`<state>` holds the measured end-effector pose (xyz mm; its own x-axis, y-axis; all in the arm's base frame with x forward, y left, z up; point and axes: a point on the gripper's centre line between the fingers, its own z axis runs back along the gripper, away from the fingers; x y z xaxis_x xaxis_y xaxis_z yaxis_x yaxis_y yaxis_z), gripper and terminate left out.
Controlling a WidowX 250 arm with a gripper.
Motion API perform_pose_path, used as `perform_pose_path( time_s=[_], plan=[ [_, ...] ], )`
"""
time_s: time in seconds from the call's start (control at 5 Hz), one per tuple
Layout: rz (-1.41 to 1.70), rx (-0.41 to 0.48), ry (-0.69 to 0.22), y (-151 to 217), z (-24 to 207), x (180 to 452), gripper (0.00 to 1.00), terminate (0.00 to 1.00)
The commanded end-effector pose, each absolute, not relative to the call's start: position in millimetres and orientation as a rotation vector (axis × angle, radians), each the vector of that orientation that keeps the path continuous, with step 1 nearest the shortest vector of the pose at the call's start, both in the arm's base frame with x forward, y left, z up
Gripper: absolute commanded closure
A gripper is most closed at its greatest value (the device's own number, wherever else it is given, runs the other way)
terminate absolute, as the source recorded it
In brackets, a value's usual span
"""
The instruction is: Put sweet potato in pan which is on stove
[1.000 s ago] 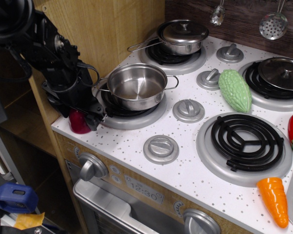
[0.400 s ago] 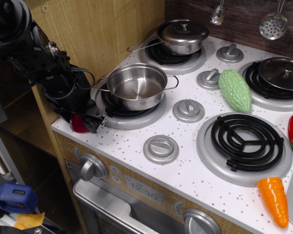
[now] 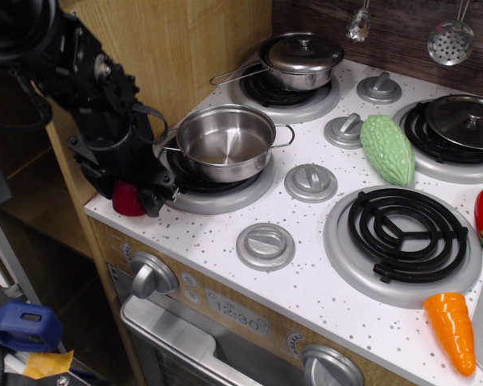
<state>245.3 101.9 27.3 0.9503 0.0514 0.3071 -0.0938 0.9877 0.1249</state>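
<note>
The gripper [image 3: 145,193] sits at the front-left corner of the stove [image 3: 306,265], black fingers around the sweet potato [image 3: 127,199] (only its dark red left side shows). The empty pan [image 3: 225,143] rests on the burner at two o'clock from the gripper, just beside it.

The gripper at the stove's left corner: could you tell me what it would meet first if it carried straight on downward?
Most likely the sweet potato at the gripper tips, then the stove top; depth is unclear.
</note>
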Motion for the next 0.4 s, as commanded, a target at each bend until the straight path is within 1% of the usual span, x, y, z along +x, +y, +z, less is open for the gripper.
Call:
perform_pose_path(
  time_s=[0.0, 0.2],
  plan=[
    [0.055, 0.154, -0.390, 91.2, 59.9, 262.2, 1.00, 0.00],
    [-0.036, 0.149, -0.450, 82.1, 74.5, 280.9, 1.00, 0.00]
  ],
)
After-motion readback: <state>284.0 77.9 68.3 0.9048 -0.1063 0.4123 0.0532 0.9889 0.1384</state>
